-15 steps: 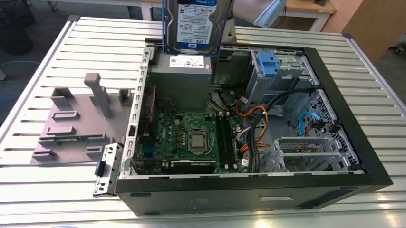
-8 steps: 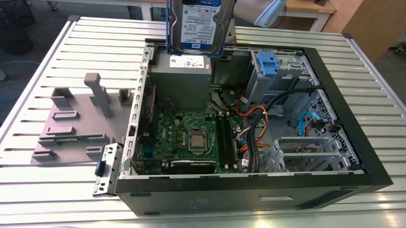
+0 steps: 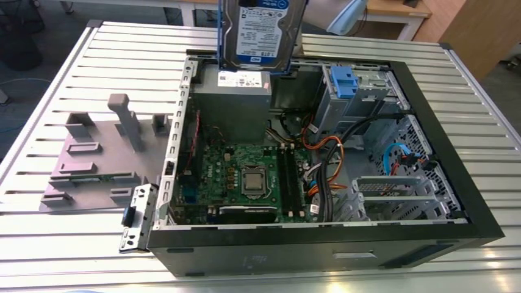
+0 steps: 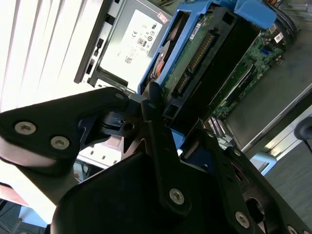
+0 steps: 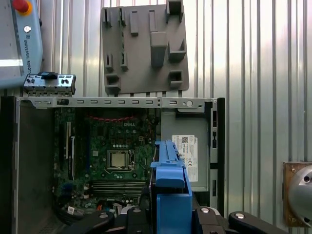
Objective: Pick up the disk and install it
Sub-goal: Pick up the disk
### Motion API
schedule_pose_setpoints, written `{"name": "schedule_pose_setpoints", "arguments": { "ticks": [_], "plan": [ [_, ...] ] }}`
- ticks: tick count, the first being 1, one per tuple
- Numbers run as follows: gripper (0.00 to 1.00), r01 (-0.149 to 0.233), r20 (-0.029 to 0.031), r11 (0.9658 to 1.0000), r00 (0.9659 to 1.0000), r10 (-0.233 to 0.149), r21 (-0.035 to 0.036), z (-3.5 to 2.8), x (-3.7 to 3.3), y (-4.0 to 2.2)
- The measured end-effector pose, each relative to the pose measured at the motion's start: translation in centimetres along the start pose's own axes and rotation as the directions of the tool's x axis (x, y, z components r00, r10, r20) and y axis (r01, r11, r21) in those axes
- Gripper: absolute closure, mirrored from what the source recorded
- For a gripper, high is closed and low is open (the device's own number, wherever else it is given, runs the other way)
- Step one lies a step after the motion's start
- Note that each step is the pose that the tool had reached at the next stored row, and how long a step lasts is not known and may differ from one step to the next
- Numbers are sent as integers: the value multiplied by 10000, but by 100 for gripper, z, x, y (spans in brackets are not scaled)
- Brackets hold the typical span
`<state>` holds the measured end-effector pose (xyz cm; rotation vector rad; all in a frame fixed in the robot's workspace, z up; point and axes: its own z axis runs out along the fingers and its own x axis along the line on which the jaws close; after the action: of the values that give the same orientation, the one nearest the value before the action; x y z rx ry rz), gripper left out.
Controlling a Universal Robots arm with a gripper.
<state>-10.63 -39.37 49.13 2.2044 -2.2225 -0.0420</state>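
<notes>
The disk (image 3: pixel 262 33), a silver drive with a white-and-blue label in a blue carrier frame, hangs upright above the back edge of the open computer case (image 3: pixel 480 226), over the power supply (image 3: pixel 232 97). In the second wrist view my gripper (image 4: pixel 178 122) is shut on the disk (image 4: pixel 195 53), its black fingers (image 4: pixel 152 105) pressing the blue frame, with the drive's green circuit board side showing. In the first wrist view the blue carrier (image 5: pixel 170 195) stands edge-on between the gripper's parts (image 5: pixel 170 219), above the motherboard (image 5: pixel 112 156).
The case lies open on a slatted metal table (image 3: pixel 82 244). Inside are the motherboard (image 3: pixel 244 177), cables, and a drive bay with a blue carrier (image 3: pixel 346 85) at the back of the exterior view's right. A grey fixture plate (image 3: pixel 97 159) lies beside the case.
</notes>
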Motion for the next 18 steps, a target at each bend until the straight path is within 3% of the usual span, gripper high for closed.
{"name": "schedule_pose_setpoints", "arguments": {
  "ticks": [18],
  "plan": [
    [64,0,0,10000,10000,0,0,4,-1,-154]
  ]
}}
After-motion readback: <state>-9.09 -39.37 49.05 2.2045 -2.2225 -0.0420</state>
